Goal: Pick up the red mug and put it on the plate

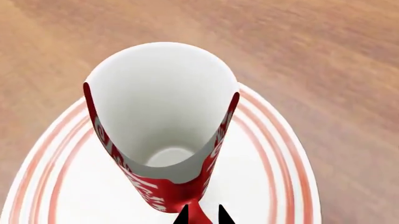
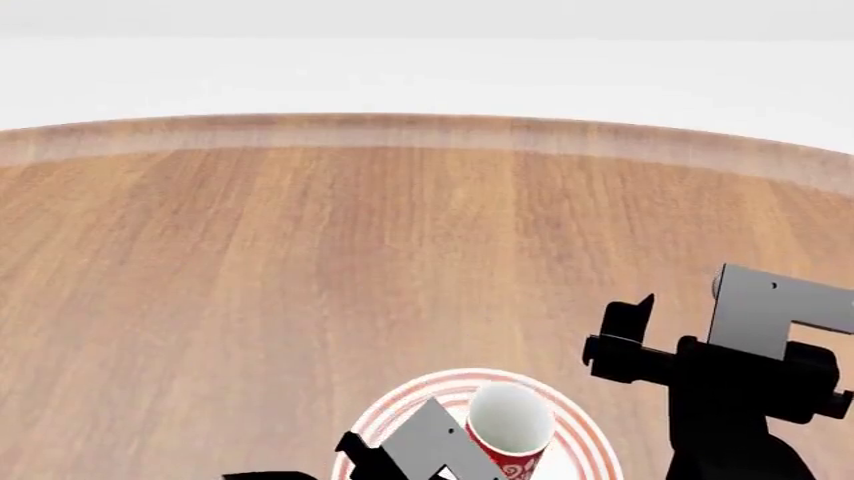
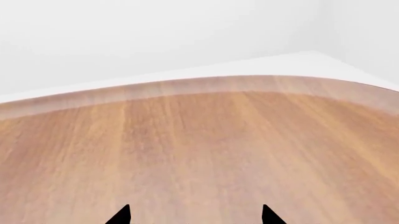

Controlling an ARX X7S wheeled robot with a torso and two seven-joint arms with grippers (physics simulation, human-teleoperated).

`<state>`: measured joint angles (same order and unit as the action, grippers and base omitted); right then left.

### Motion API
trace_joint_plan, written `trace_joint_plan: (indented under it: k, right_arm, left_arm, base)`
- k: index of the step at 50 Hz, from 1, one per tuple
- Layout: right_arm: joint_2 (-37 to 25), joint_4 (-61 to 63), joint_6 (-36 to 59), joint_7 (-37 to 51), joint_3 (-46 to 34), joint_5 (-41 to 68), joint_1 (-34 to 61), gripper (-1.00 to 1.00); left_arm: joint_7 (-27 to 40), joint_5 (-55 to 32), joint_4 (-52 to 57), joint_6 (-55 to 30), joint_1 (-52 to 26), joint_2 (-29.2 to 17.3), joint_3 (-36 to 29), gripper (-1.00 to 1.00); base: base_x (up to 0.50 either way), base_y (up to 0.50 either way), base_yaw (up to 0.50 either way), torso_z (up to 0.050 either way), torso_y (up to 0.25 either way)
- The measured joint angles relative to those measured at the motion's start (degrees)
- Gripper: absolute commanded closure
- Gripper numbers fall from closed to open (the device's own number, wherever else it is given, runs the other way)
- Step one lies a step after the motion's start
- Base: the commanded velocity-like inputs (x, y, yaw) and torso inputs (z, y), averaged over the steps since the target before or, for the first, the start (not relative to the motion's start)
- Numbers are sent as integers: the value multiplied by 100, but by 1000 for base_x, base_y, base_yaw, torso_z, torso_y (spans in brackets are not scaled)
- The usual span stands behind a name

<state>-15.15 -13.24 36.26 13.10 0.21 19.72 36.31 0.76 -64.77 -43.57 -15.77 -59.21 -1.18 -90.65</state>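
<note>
Left wrist view: left tool (image 1: 203,215) clamped on the red mug (image 1: 163,121), mug upright over the plate (image 1: 268,163); early release risks tipping. Right tool (image 3: 194,215) apart, idle.

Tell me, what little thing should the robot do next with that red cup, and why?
Probably open the left pincer and let go. The red mug stands upright, open end up, over the white middle of the plate, inside its red rings, and the pincer tips sit close on either side of its wall. Whether the mug's base already touches the plate cannot be told, so a slight lowering first may be safer.
</note>
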Motion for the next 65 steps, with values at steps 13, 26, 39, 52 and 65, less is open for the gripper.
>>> trace_joint_plan:
  k: [13, 26, 39, 52, 65]
  right_arm:
    - [-5, -83, -72, -9, -24, 11, -2, -100]
    - [-9, -167, -151, -19, -51, 18, 7, -100]
    - [-7, -243, -215, -18, -77, 26, 14, -100]
    - [7, -302, -250, -7, -118, 31, 34, -100]
    - [23, -334, -262, 4, -162, 43, 51, -100]
  left_arm:
    - [4, -110, -57, -224, 17, 0, -9, 100]
    - [16, -155, -90, -357, -3, 11, 45, -100]
    - [30, -139, -94, -437, -2, 13, 57, -100]
    - [29, -106, -26, -510, -23, 10, 38, -100]
    - [250, -117, 230, -764, -162, 7, 26, -100]
  base:
    - [0, 0, 0, 0, 0]
    - [0, 0, 0, 0, 0]
    - [0, 0, 0, 0, 0]
    - [0, 0, 0, 0, 0]
    - [0, 0, 0, 0, 0]
